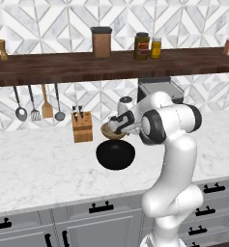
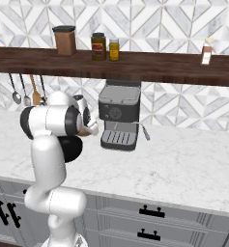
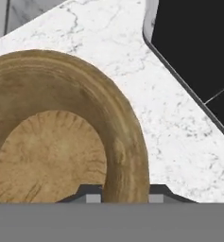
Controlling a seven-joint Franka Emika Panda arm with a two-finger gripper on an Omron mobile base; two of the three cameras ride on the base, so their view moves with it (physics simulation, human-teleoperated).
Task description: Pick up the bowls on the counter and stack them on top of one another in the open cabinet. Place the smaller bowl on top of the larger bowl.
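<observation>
The small tan wooden bowl (image 1: 109, 132) stands on the white marble counter (image 1: 38, 164), its rim between the fingers of my gripper (image 1: 118, 126). In the hand view the wooden bowl (image 3: 52, 151) takes up the left side, and my gripper (image 3: 125, 196) is open across its right rim. The glossy black bowl (image 1: 115, 154) sits on the counter just in front of it; in the right base view the black bowl (image 2: 71, 147) is partly hidden behind my arm. The dark brown open shelf (image 1: 63, 67) runs along the wall above.
A knife block (image 1: 81, 127) stands left of the bowls. A black coffee machine (image 2: 119, 115) stands right of them, its base edge (image 3: 193, 47) close by. Jars (image 1: 101, 42) and bottles (image 1: 141, 46) occupy the shelf's middle. Utensils (image 1: 34, 103) hang under its left part.
</observation>
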